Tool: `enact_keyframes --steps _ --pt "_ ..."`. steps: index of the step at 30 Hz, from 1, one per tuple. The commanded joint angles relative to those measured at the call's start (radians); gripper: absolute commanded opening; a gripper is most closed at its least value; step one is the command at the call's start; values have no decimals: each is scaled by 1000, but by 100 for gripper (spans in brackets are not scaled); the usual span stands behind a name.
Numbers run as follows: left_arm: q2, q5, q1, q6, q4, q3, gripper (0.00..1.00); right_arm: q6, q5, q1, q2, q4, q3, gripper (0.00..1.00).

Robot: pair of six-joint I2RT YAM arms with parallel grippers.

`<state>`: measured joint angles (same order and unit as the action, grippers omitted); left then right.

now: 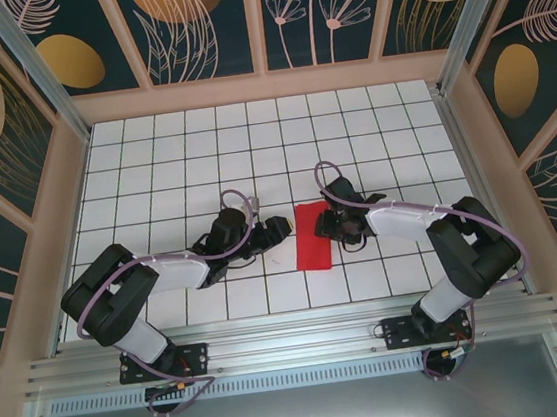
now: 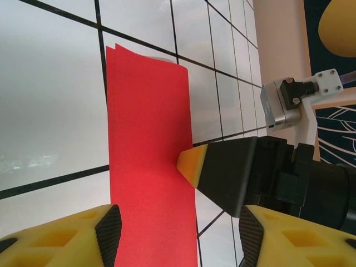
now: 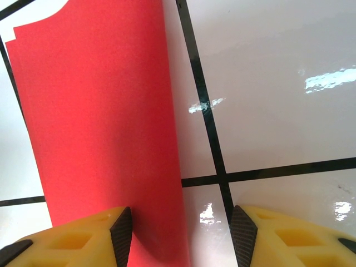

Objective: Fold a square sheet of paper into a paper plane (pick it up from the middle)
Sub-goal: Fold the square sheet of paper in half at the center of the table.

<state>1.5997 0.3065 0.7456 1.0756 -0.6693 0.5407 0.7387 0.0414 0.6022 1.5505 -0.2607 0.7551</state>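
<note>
The square sheet of paper (image 1: 313, 235) lies on the table folded into a narrow red rectangle, its two layers slightly offset at the far end (image 2: 146, 111). No pointed paper plane shape is in view. My left gripper (image 1: 279, 231) sits at the sheet's left side, open, with one long edge of the sheet running between its fingers (image 2: 179, 236). My right gripper (image 1: 333, 224) is at the sheet's right side, open (image 3: 181, 239). Its left finger is over the red paper (image 3: 100, 128) and its right finger over bare tile. One of its yellow fingertips (image 2: 193, 161) rests on the sheet's edge.
The white grid-tiled table (image 1: 252, 151) stretches out behind the paper. Wooden-framed patterned walls (image 1: 258, 30) enclose it at the back and sides. An aluminium rail (image 1: 294, 343) carrying both arm bases runs along the near edge.
</note>
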Motion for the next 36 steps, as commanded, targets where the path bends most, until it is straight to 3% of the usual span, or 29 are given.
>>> enact_keyframes --steps 1,19,34,36 --pt "11 8 4 -2 -17 21 60 -14 -25 5 23 5 11 53" --pt "27 19 5 -2 -18 33 58 -48 -34 4 44 -15 13 53" --pt "74 31 17 -20 41 97 33 -30 -43 5 50 -12 0 53" --pt "88 31 19 -24 55 111 26 -32 -44 5 50 -16 0 53"
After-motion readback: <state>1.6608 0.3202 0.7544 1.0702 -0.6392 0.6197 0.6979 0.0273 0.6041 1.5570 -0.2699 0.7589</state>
